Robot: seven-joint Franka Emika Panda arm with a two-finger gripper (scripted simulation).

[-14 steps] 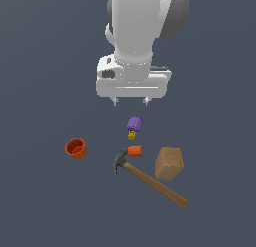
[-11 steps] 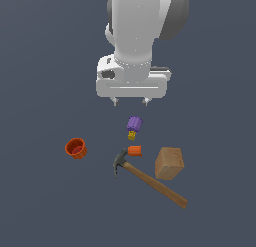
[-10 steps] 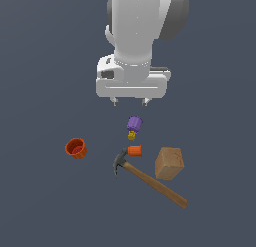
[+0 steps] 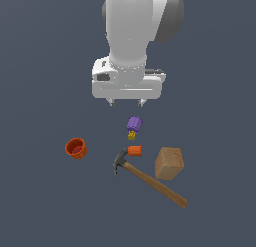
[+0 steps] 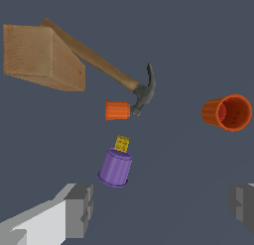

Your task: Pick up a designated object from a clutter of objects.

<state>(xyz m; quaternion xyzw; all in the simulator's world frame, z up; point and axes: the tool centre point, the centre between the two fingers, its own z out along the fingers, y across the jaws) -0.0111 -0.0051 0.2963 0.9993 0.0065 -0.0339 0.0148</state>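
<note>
Taking the hammer's head (image 4: 119,162) as landmark: the tiny cup (image 4: 135,151) lies on its side just beside it, toward the exterior view's right. The block (image 4: 169,163) sits farther right, beside the handle. Behind the tiny cup lies a larger cup (image 4: 134,124), a small bit (image 4: 131,135) between them. Another cup (image 4: 76,148) stands well apart to the left.

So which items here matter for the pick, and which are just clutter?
Job:
- tiny orange cup, lying beside the hammer's head
- hand, open, above the pile

Lying about:
- hammer
- wooden block
- purple cup
- red-orange cup
</note>
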